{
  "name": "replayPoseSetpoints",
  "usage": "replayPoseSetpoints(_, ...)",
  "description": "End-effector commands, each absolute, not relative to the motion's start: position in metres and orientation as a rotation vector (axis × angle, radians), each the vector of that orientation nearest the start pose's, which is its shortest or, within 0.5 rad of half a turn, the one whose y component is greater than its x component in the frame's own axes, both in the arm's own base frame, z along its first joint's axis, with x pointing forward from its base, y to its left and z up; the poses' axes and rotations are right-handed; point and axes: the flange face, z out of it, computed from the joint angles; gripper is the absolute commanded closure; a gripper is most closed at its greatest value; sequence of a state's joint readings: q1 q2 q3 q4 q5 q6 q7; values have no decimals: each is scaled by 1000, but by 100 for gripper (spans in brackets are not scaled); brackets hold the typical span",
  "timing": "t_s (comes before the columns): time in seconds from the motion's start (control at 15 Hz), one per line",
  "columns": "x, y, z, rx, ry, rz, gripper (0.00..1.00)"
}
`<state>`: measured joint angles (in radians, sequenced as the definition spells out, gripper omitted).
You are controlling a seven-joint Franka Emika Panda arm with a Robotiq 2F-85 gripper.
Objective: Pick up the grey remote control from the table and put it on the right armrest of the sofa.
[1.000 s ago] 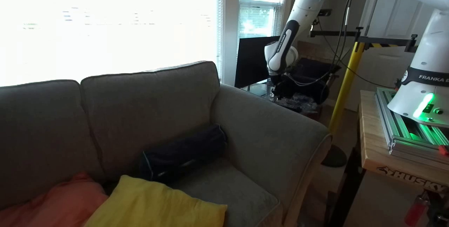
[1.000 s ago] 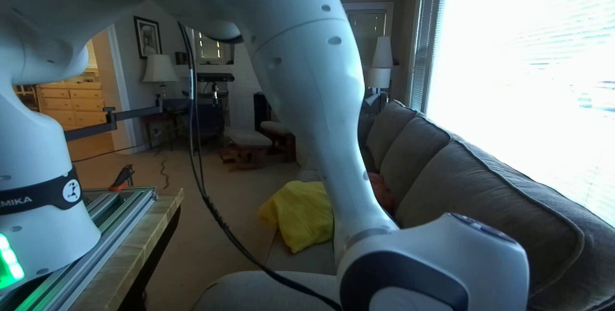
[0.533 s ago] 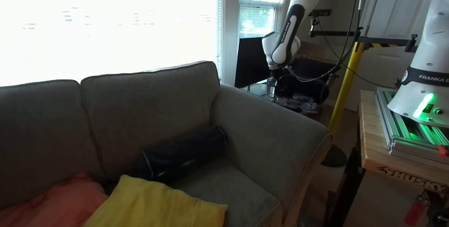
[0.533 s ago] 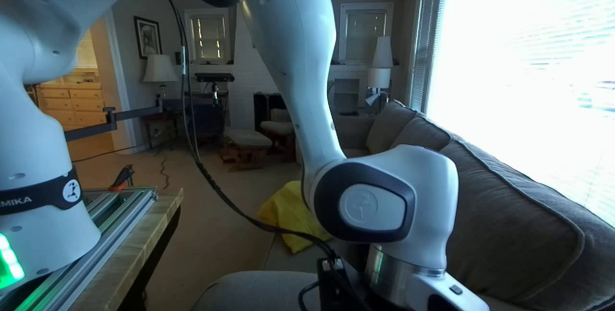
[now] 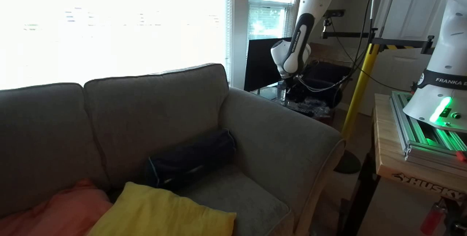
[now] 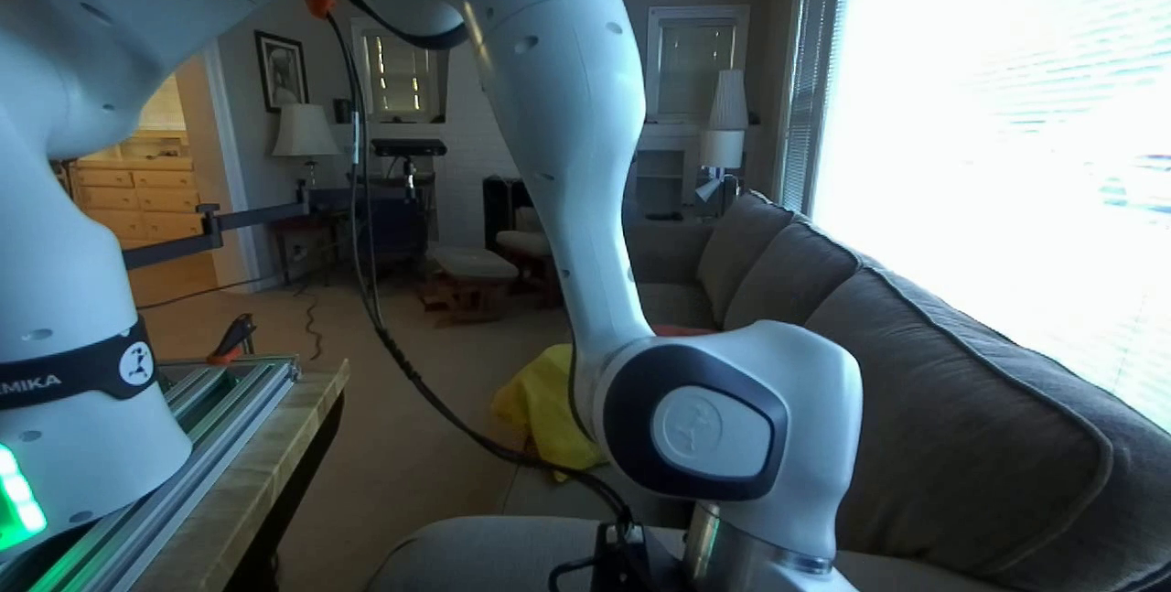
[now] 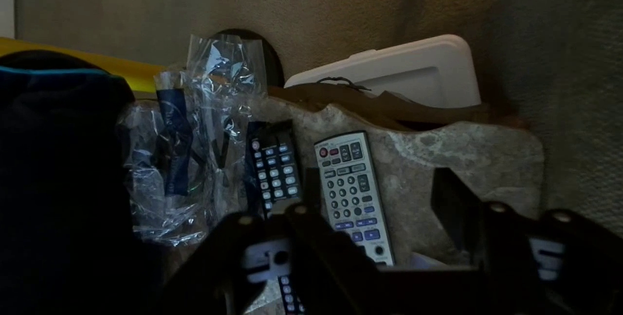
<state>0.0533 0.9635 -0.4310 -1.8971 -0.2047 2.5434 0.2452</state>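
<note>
In the wrist view the gripper point(image 7: 379, 187) stands wide, holding nothing, and seems to hang above the table point(image 7: 413, 174). The grey remote point(image 7: 353, 203) lies face up on the table, running far to near with a slight slant. It shows between the two fingers point(image 7: 450, 203), closer to the left one. Just left of it lies a black remote point(image 7: 276, 169), and left of that some clear plastic bags point(image 7: 224, 76).

The step in hand looks like lining up the grasp. To do it well, turn the wrist slightly so both fingers meet the grey remote's long sides squarely, then come straight down with the left finger aimed into the narrow gap between the remotes; any drift left would likely catch the black one. Close gently near the middle and low on the sides, since a slim case may tip or slip if pinched by its upper edge.

In an exterior view the right armrest point(image 5: 281, 130) of the sofa point(image 5: 157, 115) stands nearer than the table, just beside it, so the carry should be short; its rounded top calls for laying the remote flat.
</note>
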Motion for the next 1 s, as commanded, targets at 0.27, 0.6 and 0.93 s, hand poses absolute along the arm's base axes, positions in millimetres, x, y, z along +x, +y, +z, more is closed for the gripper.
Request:
replayPoseSetpoints(0.27, 550, -295, -69, -3465, 355, 561, 0)
replayPoseSetpoints(0.6, 576, -311, -99, -3400, 202, 531, 0)
replayPoseSetpoints(0.93, 588, -313, -124, -3332, 106, 573, 0)
